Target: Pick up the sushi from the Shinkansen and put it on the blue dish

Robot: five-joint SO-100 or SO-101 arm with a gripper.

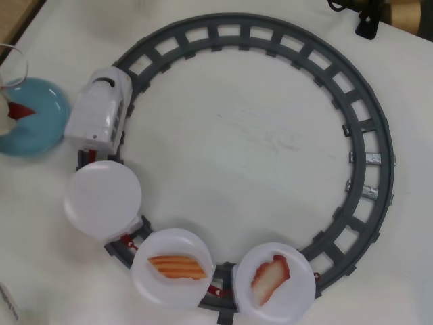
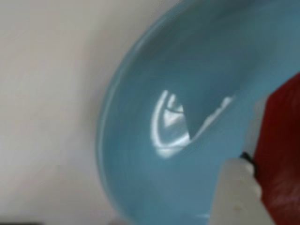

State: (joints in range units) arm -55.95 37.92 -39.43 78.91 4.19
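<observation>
1. In the overhead view, the sushi (image 1: 21, 110), a dark red slab, is seen over the blue dish (image 1: 40, 128) at the left edge of the desk (image 1: 237, 135).
2. In the wrist view, the sushi (image 2: 281, 150) is seen at the right edge, pressed against a white finger (image 2: 236, 192) of the pincer (image 1: 8, 108); the sushi appears to be gripped, though only one finger is clearly shown.
3. Whether the sushi touches the blue dish (image 2: 187, 61) or is held just above it cannot be told.
4. The Shinkansen (image 1: 100, 114) is seen on the grey track (image 1: 352, 108), just beside the blue dish, with its three cars curving down the left and bottom of the ring.
5. The first white dish (image 1: 103, 198) behind the engine is bare.
6. An orange-striped piece (image 1: 177, 267) is carried on the second white dish (image 1: 152, 288).
7. A red-and-white piece (image 1: 269, 277) is carried on the third white dish (image 1: 298, 298).
</observation>
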